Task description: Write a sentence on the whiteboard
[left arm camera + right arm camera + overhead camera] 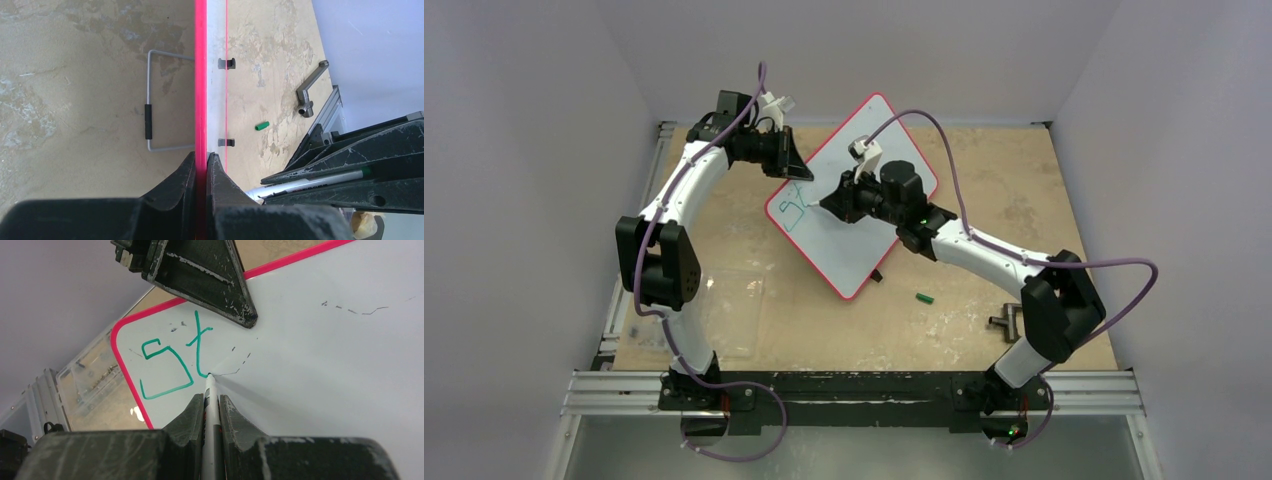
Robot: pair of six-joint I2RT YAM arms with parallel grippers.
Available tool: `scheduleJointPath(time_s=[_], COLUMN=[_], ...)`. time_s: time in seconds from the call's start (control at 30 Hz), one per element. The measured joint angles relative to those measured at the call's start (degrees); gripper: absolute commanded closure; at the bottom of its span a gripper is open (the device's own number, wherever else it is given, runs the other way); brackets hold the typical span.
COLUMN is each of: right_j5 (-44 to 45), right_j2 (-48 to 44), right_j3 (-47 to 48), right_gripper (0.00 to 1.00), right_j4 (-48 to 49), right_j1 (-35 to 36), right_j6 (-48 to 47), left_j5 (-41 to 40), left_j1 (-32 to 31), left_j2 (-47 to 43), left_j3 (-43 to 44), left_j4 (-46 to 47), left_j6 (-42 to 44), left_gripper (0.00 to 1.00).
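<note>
The whiteboard (849, 255) is held up askew above the table (1034, 190), between the two arms and towards the far side, one rounded corner pointing at the back wall. The left pincer (796, 170) is reaching in from the far left and clenching on the board's red rim (200, 75); in the left wrist view its fingers (185, 172) are pressing on both faces of the edge, which is showing end-on. A bent wire stand (150, 107) is sticking out on one side of that edge.

The right pincer (210, 401) is grasping a marker (210, 390), with both jaws closing tight against the barrel. The marker's tip is touching the white surface at the foot of the "t". The sentence (170, 365) is showing only two green letters, "St", sitting close to a corner of the board, just below the left pincer's fingers in the right wrist view. Faint grey dashes (355, 309) are trailing across the blank area beyond the letters.

A small green cap (924, 297) is lying on the table near the board's near corner, and a grey metal crank (1006, 320) is resting beside the right arm. A clear plastic sheet (724, 315) is lying on the table by the left arm.
</note>
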Motion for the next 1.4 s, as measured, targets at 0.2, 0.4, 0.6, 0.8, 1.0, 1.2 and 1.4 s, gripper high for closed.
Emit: scheduleJointPath(time_s=[0.2,0.4,0.6,0.8,1.0,1.2,1.4], right_j5=[1.7,2.3,3.1,5.0,6.5,7.1,7.2], right_j2=[0.3,0.2,-2.5,-8.7,-10.2,-10.9,-12.0], right_j3=[2.5,3.6,2.6,-0.7,-3.4,-5.0,-5.8], right_gripper=[1.0,1.0,1.0,1.0,1.0,1.0,1.0], right_j4=[-2.1,-2.9,-3.4,-2.7,-2.0,-2.1,-2.0], right_j1=[0.0,0.0,0.0,0.0,-0.1,-0.2,-0.3], right_j6=[-0.8,-0.9,-0.7,-0.5,-0.5,-0.6,-1.0], left_j5=[0.2,0.0,0.0,-1.1,-2.6,-4.0,-4.8], left_j1=[-0.2,-0.5,-0.9,-2.1,-4.1,-5.2,-5.9], left_j2=[-0.2,-0.6,-1.1,-1.8,-2.0,-3.0,-4.2], left_j3=[0.0,0.0,0.0,0.0,0.0,-0.2,-0.8], left_j4=[0.0,0.0,-0.1,-0.4,-1.0,-1.6,-1.9], left_j6=[0.0,0.0,0.0,0.0,-0.2,-0.2,-0.1], left_gripper=[1.0,1.0,1.0,1.0,1.0,1.0,1.0])
